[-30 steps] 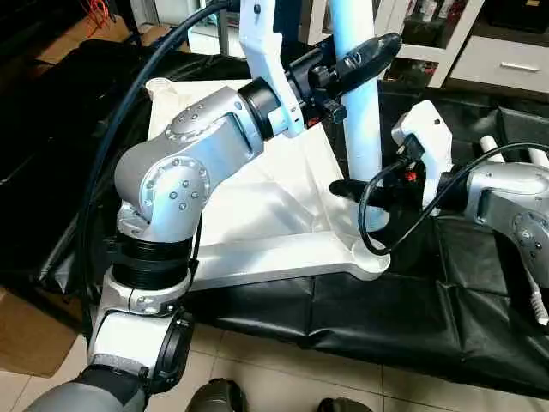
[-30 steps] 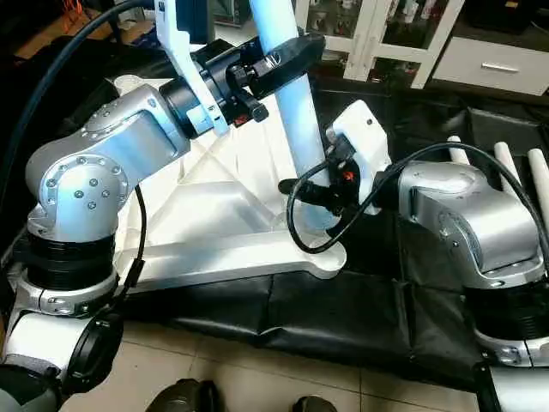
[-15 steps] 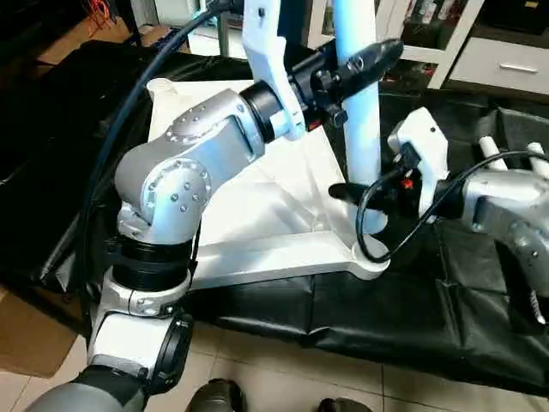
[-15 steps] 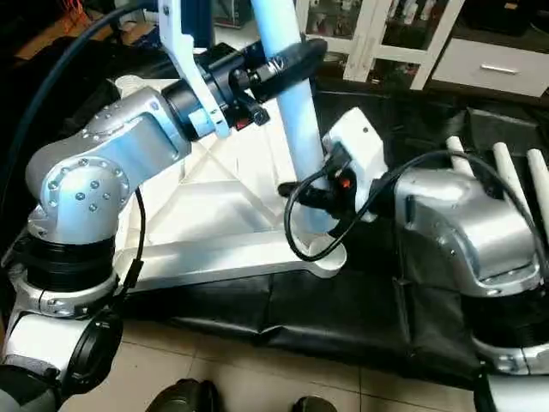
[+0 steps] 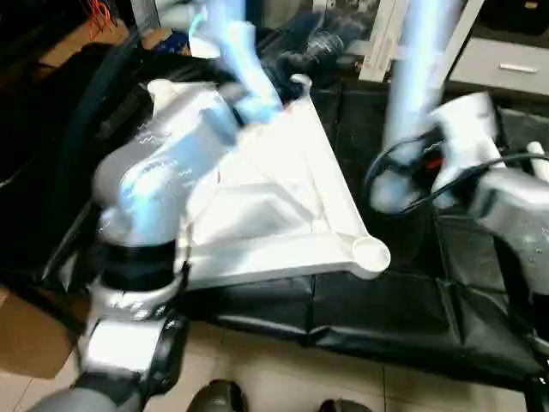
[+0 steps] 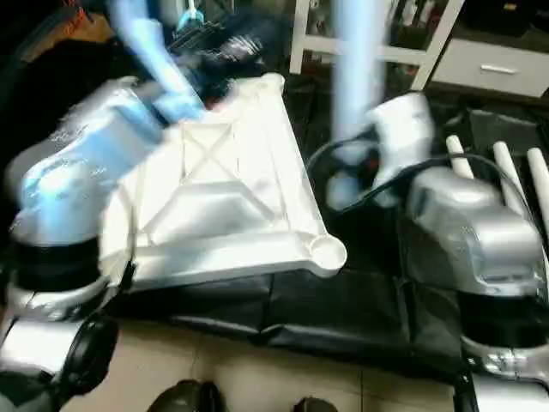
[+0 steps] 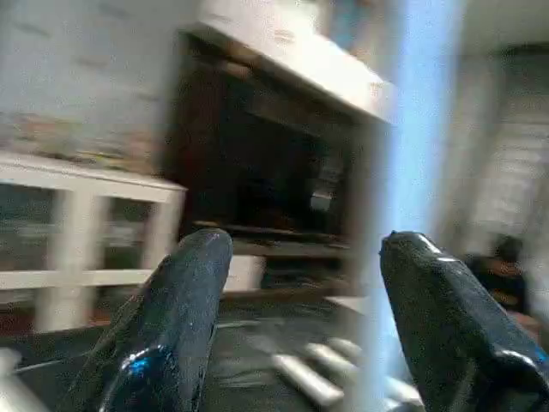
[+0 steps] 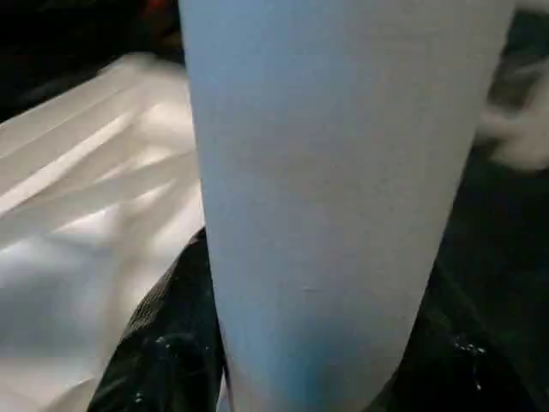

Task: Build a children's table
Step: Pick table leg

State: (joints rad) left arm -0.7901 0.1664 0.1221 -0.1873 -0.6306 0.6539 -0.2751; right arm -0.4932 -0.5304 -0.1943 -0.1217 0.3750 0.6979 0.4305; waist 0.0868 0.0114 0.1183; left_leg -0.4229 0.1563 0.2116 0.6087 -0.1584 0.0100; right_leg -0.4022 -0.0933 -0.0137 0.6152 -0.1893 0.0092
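Note:
The white table top (image 5: 283, 202) lies upside down on the black mat, its X ribs facing up. Its near right corner socket (image 5: 371, 253) stands empty. To the right of that socket a white leg (image 5: 420, 69) is held upright above the mat. My right gripper (image 5: 396, 182) is shut on the leg's lower part, with black fingers (image 8: 159, 348) on both sides of the tube (image 8: 343, 197). My left gripper (image 7: 309, 249) is open with its fingers (image 7: 176, 330) wide apart, and the leg (image 7: 390, 215) shows as a streak beyond them. The left arm (image 5: 163, 172) reaches over the top's far side.
Spare white legs (image 6: 506, 167) lie on the mat (image 5: 386, 318) at the far right. A white shelving unit (image 6: 377, 43) and a drawer front (image 6: 497, 64) stand behind. Cardboard (image 5: 26, 343) lies on the tiled floor at the near left.
The leg has moved right, away from the near right corner socket, in my right gripper. My left gripper has let go of the leg and swung back to the left.

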